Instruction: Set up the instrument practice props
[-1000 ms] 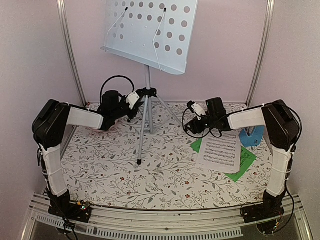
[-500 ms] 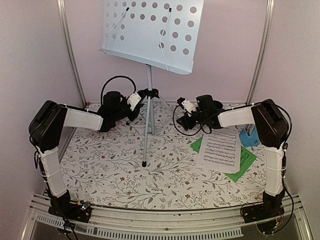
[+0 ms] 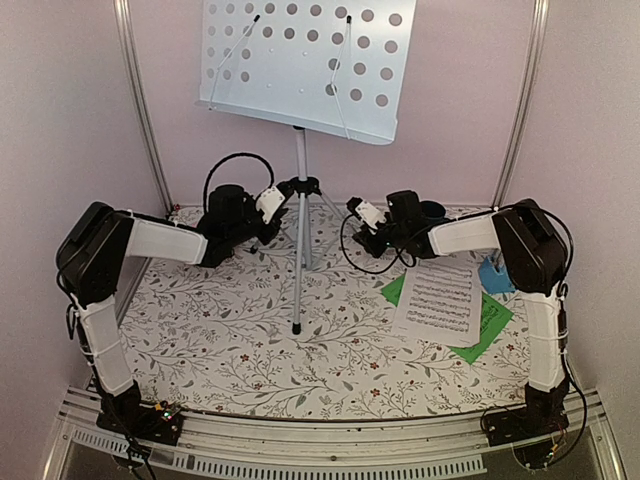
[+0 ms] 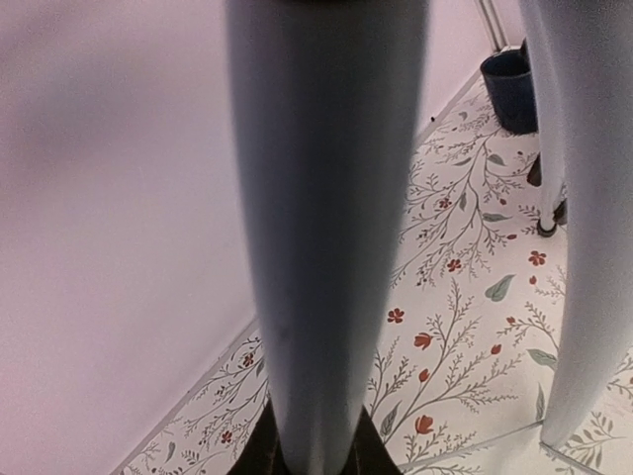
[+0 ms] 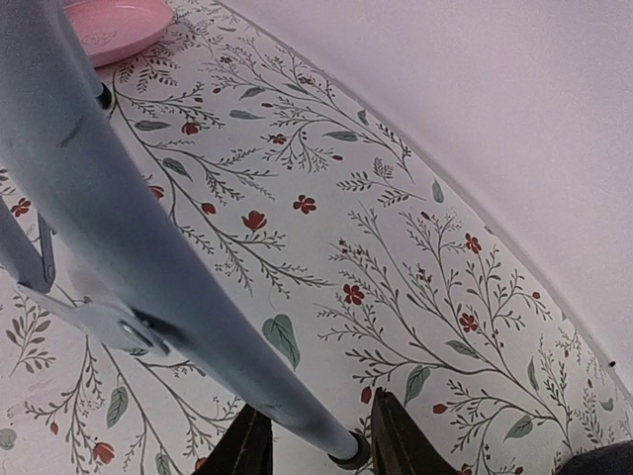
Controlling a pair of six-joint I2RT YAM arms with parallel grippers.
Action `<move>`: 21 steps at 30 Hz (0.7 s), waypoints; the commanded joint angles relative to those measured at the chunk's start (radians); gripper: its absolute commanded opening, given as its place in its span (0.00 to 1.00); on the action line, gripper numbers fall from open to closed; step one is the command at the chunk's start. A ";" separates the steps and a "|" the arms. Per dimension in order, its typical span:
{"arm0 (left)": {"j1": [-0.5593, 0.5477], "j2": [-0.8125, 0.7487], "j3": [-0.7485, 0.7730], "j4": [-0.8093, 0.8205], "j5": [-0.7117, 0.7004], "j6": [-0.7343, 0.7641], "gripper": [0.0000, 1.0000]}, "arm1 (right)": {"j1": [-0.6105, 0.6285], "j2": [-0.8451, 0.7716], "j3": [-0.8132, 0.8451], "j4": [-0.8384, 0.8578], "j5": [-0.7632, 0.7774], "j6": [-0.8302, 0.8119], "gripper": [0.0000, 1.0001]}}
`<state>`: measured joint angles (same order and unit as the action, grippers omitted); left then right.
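The white page [image 3: 437, 298] carries print: rows of music staves, too small to read. It lies over a green page [image 3: 488, 322], both flat on the cloth [image 3: 220, 330] at the right. A blue metronome [image 3: 492, 272] shows just behind them, partly hidden by the right arm. The stand [image 3: 300, 70] is at the back centre, close to the pale wall. Its desk is a pale sheet pierced with rows of round holes, tilted, with a folded lip along its lower edge and two thin wire page holders lying across its face. Below it a silver tripod [image 3: 298, 270] spreads from a black hub, and the front leg ends in a black foot on the cloth near mid-table. The left gripper [image 4: 315, 457] reaches in from the left just below the hub. In its wrist view a smooth grey leg fills the space between the dark fingers, which are clamped on it. The right gripper [image 5: 315, 450] reaches in from the right at a rear leg. Its fingers straddle that leg just above its black foot, one finger against the tube, but I cannot tell whether they are pressing. A dark blue mug [image 4: 509, 89] stands at the far edge of the cloth beyond the tripod. A pink plate [image 5: 119, 25] lies on the cloth past the legs in the right wrist view.
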<state>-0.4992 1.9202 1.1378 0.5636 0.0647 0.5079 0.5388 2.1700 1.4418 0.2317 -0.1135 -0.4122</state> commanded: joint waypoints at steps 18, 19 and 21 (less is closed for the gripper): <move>-0.184 -0.096 -0.094 -0.223 -0.405 -0.261 0.00 | -0.074 0.104 0.195 0.079 0.078 0.026 0.38; -0.196 -0.098 -0.096 -0.240 -0.435 -0.285 0.00 | -0.074 0.106 0.197 0.085 0.073 0.029 0.39; -0.212 -0.106 -0.109 -0.260 -0.464 -0.328 0.00 | -0.074 0.109 0.203 0.091 0.054 0.032 0.39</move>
<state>-0.6556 1.8366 1.0782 0.4767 -0.3317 0.3519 0.5205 2.2620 1.5917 0.2276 -0.1146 -0.4061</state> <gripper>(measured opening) 0.124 0.387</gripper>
